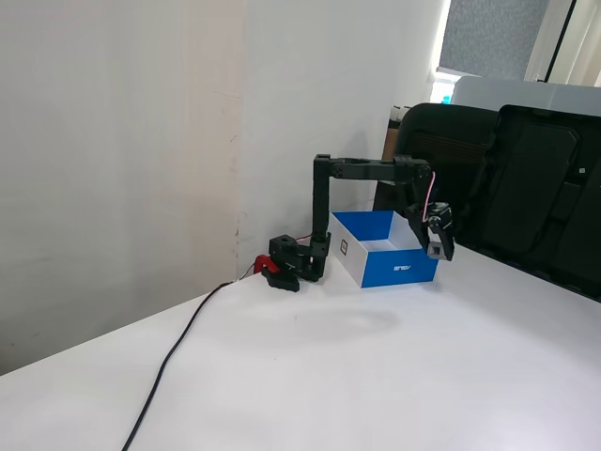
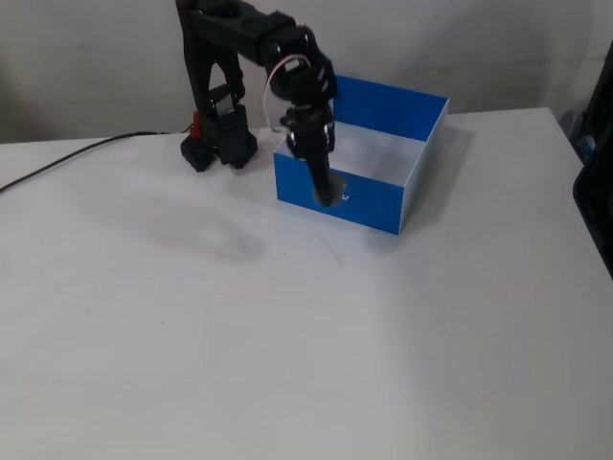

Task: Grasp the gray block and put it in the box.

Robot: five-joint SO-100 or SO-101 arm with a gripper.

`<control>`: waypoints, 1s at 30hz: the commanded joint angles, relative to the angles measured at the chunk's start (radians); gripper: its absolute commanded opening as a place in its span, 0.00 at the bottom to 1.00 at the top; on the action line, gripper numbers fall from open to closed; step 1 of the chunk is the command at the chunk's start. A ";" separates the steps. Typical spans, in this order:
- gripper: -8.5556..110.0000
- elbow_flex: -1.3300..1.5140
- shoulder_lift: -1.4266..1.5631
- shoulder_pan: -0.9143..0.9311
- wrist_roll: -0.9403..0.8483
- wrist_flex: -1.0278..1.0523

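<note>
The arm (image 1: 362, 169) stands on its base (image 2: 215, 149) near the table's (image 2: 287, 364) far edge in a fixed view, just beside the near-left corner of the box (image 2: 397, 206), and reaches out level, then bends down at the wrist. The gripper (image 2: 327, 195) hangs fingers-down in the air in front of the box's near blue wall, its tip overlapping the small white lettering there; from this angle it cannot be told whether the tip is above the wall or just outside it. In a fixed view from the side, the gripper (image 1: 439, 247) sits at the box's (image 1: 376, 268) right end, level with the rim and clear of the tabletop. The fingers are drawn close together, and a small pale gray patch shows between their tips in both fixed views, which looks like the gray block (image 2: 323, 198) pinched there, (image 1: 436, 251) though it is too small to make out its shape. So the block, as far as can be seen, is in the gripper's hold at the box's near side, off the table. The box's white inside shows nothing in it. A black cable (image 2: 67, 161) runs from the base toward the table's left edge, and a red part (image 1: 264, 263) sits by the base. Dark chairs (image 1: 507, 188) stand beyond the table's far right side.
</note>
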 commanded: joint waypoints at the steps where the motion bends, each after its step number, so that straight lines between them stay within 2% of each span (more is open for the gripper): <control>1: 0.07 -0.012 0.135 0.052 0.014 0.025; 20: 0.07 -0.023 0.267 0.324 0.000 0.135; 30: 0.07 0.060 0.318 0.535 0.000 0.158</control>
